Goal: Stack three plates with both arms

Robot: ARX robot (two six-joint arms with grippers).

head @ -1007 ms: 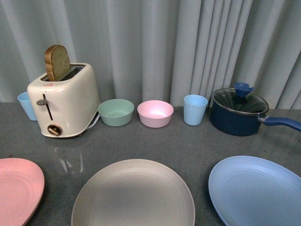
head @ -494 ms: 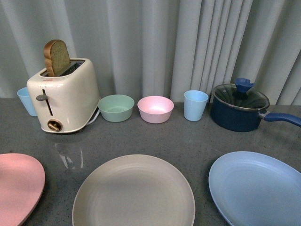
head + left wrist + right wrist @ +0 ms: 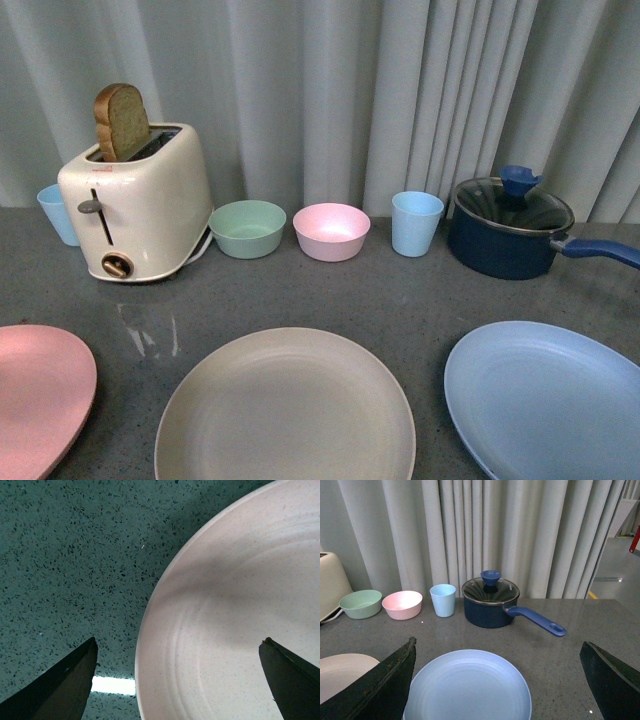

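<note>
L gripper (image 3: 178, 641): wide open, empty, hangs over pink plate (image 3: 240, 595) rim at counter's (image 3: 60, 555) front-left corner (R gripper (image 3: 497, 642) likewise, facing blue plate (image 3: 467, 685)).

We see three plain plates near us: a pink plate (image 3: 40, 395) with faint concentric rings on the left, a beige plate (image 3: 285, 410) in the middle and a light blue plate (image 3: 545, 395) on the right. They are set against a dark grey surface (image 3: 400, 300) finely speckled with black and pale flecks. Far back we see a cream toaster (image 3: 150, 210) with brown bread (image 3: 120, 120), a mint green bowl (image 3: 247, 228), a pink bowl (image 3: 331, 230), a light blue cup (image 3: 416, 223) and a dark blue pot (image 3: 505, 245), before a pale grey curtain (image 3: 350, 90).
</note>
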